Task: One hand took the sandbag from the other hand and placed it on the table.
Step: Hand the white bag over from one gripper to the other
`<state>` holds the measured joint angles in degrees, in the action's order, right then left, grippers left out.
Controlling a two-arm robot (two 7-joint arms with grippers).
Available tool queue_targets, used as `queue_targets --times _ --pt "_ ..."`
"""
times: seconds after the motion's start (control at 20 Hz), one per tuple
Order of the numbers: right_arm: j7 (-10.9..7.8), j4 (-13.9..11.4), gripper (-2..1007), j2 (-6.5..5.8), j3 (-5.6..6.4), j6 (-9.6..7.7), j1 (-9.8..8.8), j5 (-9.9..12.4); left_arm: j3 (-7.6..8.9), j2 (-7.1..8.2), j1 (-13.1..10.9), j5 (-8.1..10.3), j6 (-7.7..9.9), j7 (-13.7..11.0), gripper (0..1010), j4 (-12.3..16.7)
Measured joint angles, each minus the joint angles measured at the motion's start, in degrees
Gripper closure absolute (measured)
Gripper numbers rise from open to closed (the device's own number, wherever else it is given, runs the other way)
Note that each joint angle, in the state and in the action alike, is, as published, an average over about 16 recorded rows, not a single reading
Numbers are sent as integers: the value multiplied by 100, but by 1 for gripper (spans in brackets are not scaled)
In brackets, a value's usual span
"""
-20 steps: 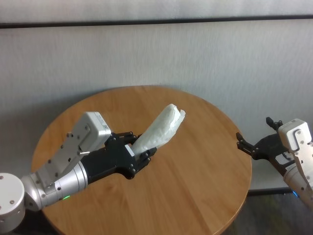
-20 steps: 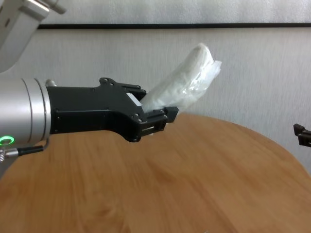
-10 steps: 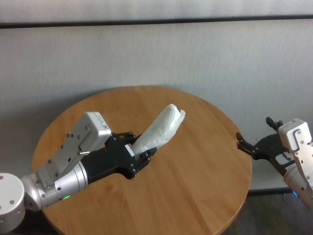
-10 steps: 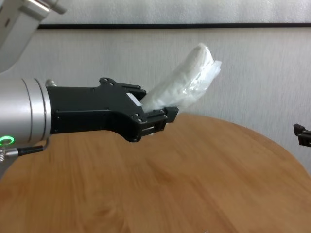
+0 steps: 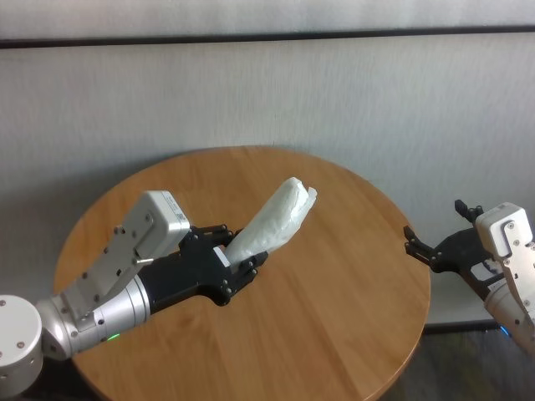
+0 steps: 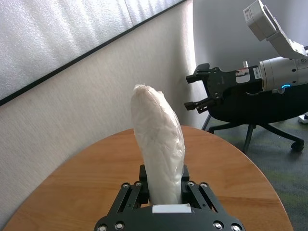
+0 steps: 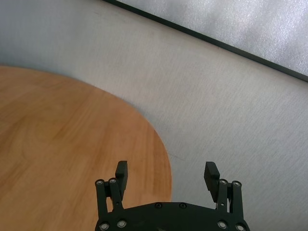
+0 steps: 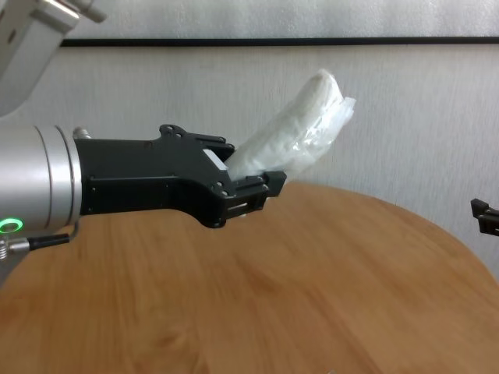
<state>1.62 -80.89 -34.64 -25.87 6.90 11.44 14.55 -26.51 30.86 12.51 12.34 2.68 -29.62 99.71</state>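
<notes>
While unlabelled, sandbag [image 5: 276, 219] sits in left pincer [image 5: 238, 259].

The sandbag [image 5: 276, 219], a white loaf-shaped pouch in crinkly plastic, was clamped at its lower end by the left gripper [image 5: 237, 261] and slanted upward above the round wooden table [image 5: 334, 301]. The right gripper [image 5: 422, 248] hung spread, well apart, beyond the table's edge.

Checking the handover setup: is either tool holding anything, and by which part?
The left tool grips the sandbag by its lower end; the right tool is open and empty.
</notes>
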Motion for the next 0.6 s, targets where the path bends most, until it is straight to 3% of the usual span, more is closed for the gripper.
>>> queue_targets --times 0.6 --pt "0 0 4 0 0 0 0 0 0 0 0 0 0 0 636 0"
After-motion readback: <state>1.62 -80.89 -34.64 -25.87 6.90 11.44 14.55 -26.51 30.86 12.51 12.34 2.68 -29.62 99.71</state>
